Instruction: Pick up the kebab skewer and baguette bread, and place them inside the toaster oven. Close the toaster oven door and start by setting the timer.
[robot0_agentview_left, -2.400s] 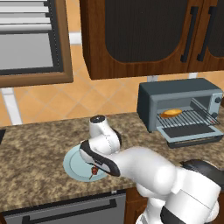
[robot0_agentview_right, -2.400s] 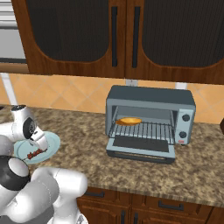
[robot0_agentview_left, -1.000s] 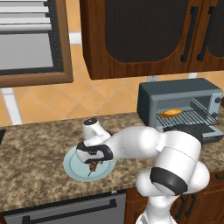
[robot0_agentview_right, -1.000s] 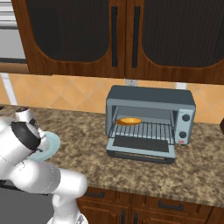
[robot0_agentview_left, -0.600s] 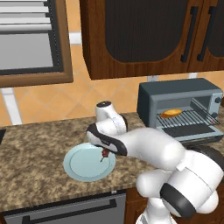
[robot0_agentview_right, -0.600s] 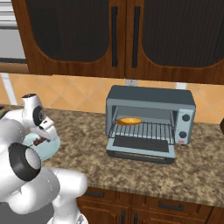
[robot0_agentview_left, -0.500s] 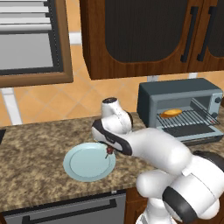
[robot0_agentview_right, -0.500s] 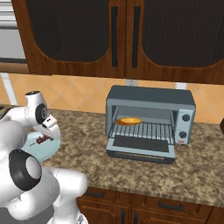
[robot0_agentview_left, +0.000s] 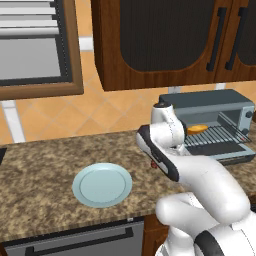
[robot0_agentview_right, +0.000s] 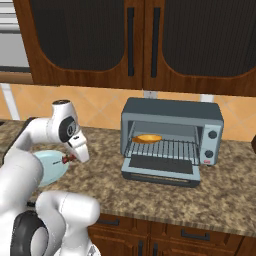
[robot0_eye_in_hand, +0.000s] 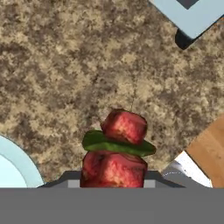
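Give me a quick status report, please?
Fingers shut on skewer, above counter. Bread on oven rack, door open. Path clear.

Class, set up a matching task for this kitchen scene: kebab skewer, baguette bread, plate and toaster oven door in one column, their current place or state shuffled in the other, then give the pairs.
1. kebab skewer
2. baguette bread
3. plate
4. toaster oven door

A. folded down open
B. bare on the counter
C. on the oven's wire rack
D. held in the gripper, above the counter

Pairs: 1-D, 2-C, 3-B, 4-A
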